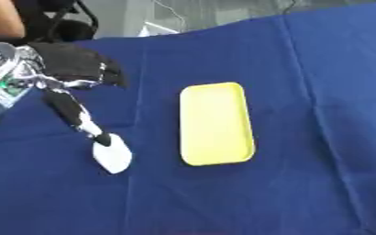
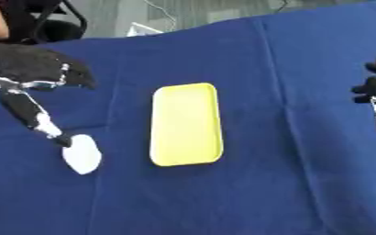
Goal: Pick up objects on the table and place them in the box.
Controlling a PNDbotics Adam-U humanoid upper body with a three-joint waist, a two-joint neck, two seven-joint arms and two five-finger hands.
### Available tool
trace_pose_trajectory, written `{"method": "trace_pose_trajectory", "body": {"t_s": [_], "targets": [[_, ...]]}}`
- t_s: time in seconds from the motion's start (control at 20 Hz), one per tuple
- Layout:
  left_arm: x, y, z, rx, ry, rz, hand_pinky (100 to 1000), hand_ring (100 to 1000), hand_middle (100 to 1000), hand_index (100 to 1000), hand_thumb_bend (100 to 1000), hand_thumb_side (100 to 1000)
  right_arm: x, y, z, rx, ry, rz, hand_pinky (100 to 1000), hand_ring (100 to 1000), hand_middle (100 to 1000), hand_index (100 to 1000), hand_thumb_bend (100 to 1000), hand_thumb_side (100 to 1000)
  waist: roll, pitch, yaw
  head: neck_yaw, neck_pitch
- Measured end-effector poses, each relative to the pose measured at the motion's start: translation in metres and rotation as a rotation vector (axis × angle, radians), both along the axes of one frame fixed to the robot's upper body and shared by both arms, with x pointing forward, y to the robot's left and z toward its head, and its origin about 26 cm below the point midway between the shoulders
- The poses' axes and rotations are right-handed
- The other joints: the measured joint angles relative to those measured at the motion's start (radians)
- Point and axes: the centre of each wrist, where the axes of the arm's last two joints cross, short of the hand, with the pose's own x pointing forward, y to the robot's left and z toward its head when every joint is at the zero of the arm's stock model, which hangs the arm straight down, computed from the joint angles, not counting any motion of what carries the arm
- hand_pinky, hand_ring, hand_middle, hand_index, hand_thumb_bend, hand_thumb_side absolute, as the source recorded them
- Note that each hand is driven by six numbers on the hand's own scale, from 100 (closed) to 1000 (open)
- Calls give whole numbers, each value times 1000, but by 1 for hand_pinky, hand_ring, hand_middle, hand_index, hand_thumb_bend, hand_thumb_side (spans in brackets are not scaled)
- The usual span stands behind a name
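- Evidently the step in hand is the pick-up: the left hand (image 1: pixel 71 69) hangs over the blue cloth (image 1: pixel 303 183), one long finger (image 1: pixel 77 117) stretched down with its tip above a small white object (image 1: pixel 112 156).
- Nothing is gripped; its other fingers look loosely bent.
- Next it probably needs the thumb and fingers brought round the object to lift it.
- Just beside, to the right, lies the yellow tray (image 1: pixel 216 123), apparently the box, empty and flat on the cloth.
- Only the right hand (image 2: pixel 373 87) fingertips show at the right edge; the hand is mostly open.
- Bare cloth lies between object and tray.
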Motion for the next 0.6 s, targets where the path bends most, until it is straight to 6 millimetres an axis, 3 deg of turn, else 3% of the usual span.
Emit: {"method": "trace_pose_trajectory", "body": {"t_s": [0.6], "targets": [[5,6,-9,20,2,0,903,981,902,958,862,1000,0,0,0,0,0,0,669,693,880,962,336,790,0,0,-1,0,0]]}}
